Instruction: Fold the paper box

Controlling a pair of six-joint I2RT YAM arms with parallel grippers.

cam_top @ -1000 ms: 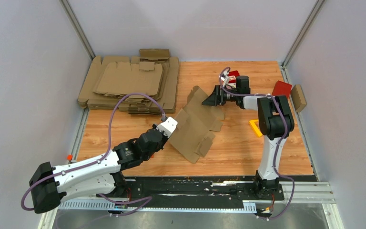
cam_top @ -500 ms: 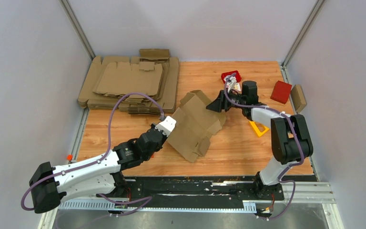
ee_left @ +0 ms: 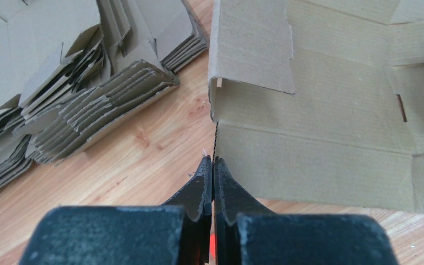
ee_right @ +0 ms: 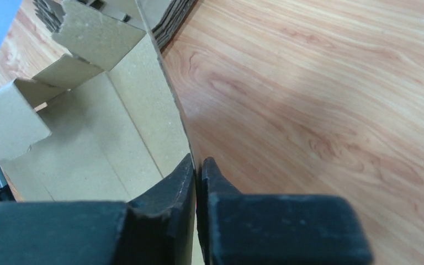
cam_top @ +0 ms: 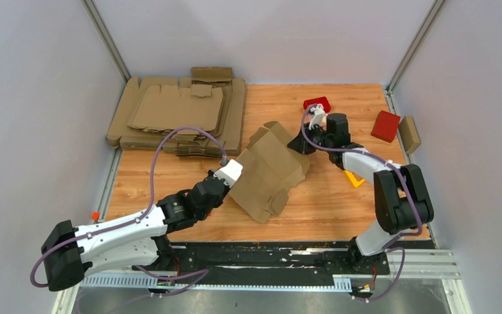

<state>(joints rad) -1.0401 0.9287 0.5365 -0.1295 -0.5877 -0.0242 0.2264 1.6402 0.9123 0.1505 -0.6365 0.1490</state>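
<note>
Centre frame, above surface: box, half-formed; left end effector, right end effector both clamped onto its edges.

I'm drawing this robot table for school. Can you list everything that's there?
paper box: one, brown, mid-table, partly folded.
flat cardboard pile: one stack, brown, back left.
red boxes: two, red, back right.
small cardboard box: one, brown, right edge.
yellow piece: one, yellow, under the right arm, partly hidden.
table: one, wood-coloured.
left gripper: one, black fingers, shut on the paper box's left edge.
right gripper: one, black fingers, shut on its far right edge.
</note>
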